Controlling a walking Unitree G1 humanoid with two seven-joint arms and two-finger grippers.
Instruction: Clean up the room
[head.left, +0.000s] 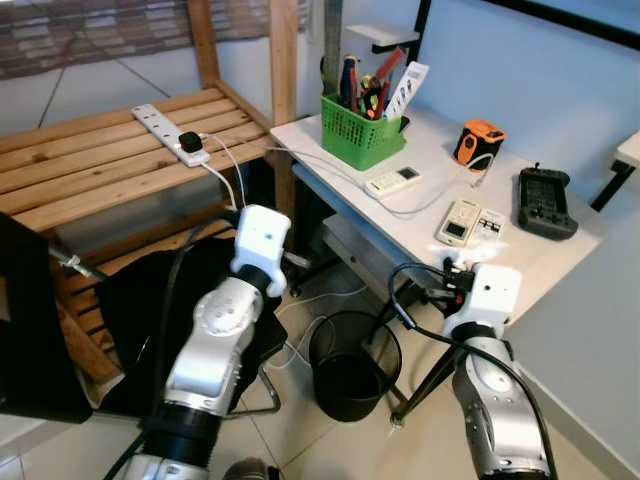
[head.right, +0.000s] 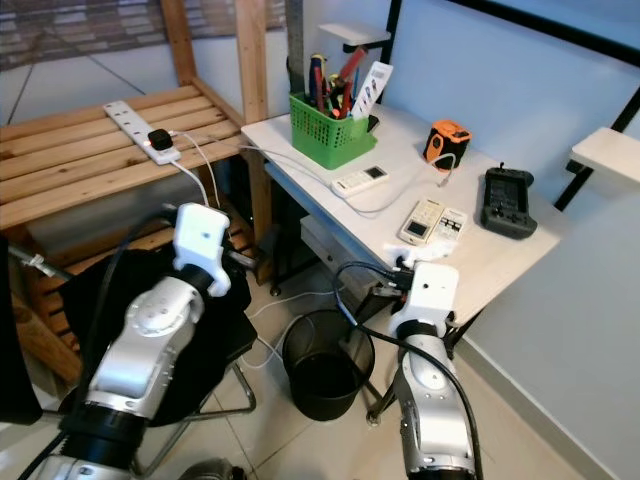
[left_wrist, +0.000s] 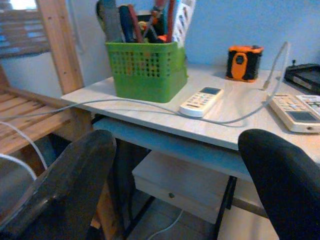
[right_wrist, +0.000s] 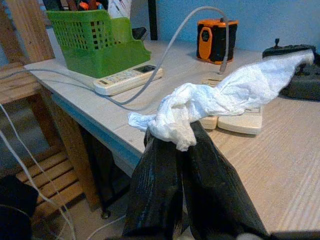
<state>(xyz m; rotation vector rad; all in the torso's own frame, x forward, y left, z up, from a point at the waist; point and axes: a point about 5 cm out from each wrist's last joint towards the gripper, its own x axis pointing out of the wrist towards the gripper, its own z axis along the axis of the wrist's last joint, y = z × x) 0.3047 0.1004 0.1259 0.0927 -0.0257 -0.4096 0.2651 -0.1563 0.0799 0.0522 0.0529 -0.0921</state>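
White desk (head.left: 540, 265) edge: right gripper (right_wrist: 176, 145) pinches a crumpled tissue (right_wrist: 220, 100); left gripper (left_wrist: 175, 165) gapes empty. Black bin (head.left: 352, 375) sits below; the loosely held tissue could slip and miss it.

Crumpled white tissue paper (right_wrist: 210, 102) — pinched in right gripper (right_wrist: 182, 137), held at edge of pale wooden desk (right_wrist: 280, 165).

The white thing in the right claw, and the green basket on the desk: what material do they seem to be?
The white thing, pinched in the right claw, looks like soft tissue paper or thin cloth: matte, crumpled, with many fine creases. The green basket looks like moulded plastic: even colour, slight sheen, regular grid of holes in its walls.
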